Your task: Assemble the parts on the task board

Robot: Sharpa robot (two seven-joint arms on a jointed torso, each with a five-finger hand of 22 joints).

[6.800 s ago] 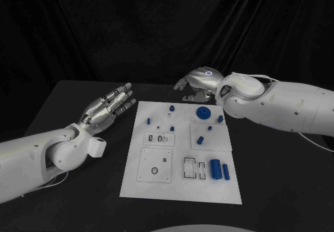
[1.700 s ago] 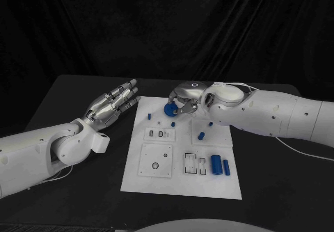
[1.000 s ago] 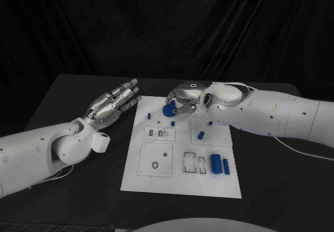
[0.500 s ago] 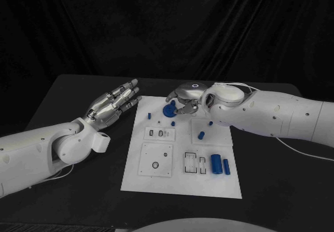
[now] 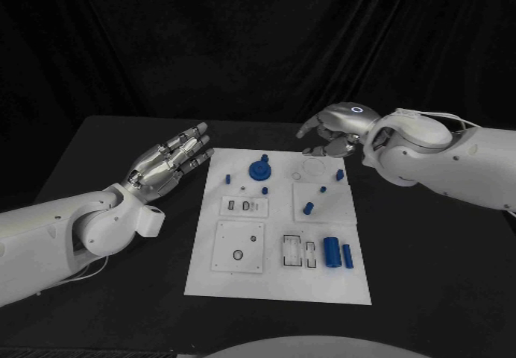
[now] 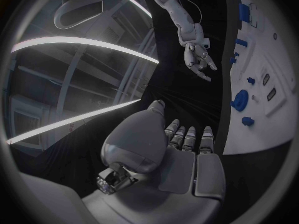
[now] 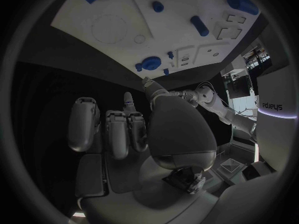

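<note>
Backdrop: black cloth hangs behind the black table [image 5: 107,149], and I see bare dark surface on both long sides of the board.

Task board [image 5: 282,227]: I see the white plate lying flat mid-table, long axis running away from me; its far edge sits between my two hands, its near edge is well short of the table's front.

Left hand [image 5: 172,159]: I have it off the board's far left corner, palm sideways, fingers straight and a little apart, gripping nothing. Its fingertips are near the board's left edge, but I cannot tell if they overhang it.

Right hand [image 5: 333,134]: I have it beyond the board's far right corner, above the table, fingers curled downward with nothing in them. It is apart from every part.

Blue round part [image 5: 259,169]: it stands on the board near the far edge, left of centre, with a small blue part right against its far side.

Empty round seat [image 5: 312,170]: a pale circle outline just right of that part, near the right hand.

Blue cylinder [image 5: 332,253]: it lies near the board's right edge, toward me, with a thinner blue pin [image 5: 350,256] just beside it.

Small blue pegs: one at the left edge [image 5: 227,178], others scattered mid-board [image 5: 308,208].

Slots: dark-outlined rectangular cutouts [image 5: 291,250] sit just left of the cylinder.
</note>
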